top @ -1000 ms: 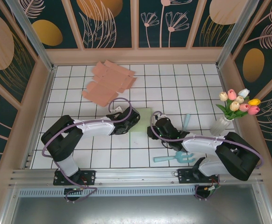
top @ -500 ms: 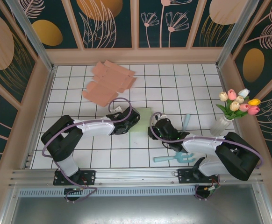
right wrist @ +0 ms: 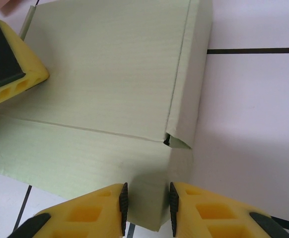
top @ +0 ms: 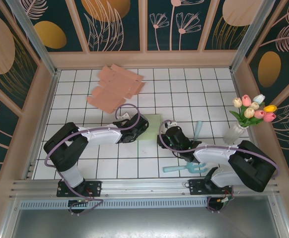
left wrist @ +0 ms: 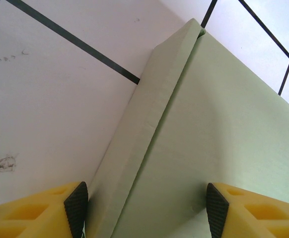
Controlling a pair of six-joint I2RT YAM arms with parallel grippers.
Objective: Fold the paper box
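The pale green paper box (top: 152, 125) lies flat on the white tiled worktop (top: 184, 94) just below the middle of the top view, between the two arms.

The left tool (top: 134, 130) reaches in from the left and sits over the box's left part. In the left wrist view its yellow fingers (left wrist: 45, 213) stand wide apart at the bottom of the frame. The left black pad is just beside a narrow side panel that is folded up along the box's edge, and the right pad is over the broad flat face. Whether either pad presses on the paper cannot be told.

The right tool (right wrist: 146, 208) meets the box at its right edge. In the right wrist view its fingers are drawn narrow, with a flap of the box between the pads but not yet pinched at the bottom centre. A slim side strip is folded over on the right of the box, and one finger of the left tool shows in the upper left corner.

Pink cardboard blanks (top: 115, 88) lie in a loose pile at the upper left of the worktop. A vase of tulips (top: 251, 115) stands at the right edge, and a teal hand fork (top: 186, 168) lies below the right arm.
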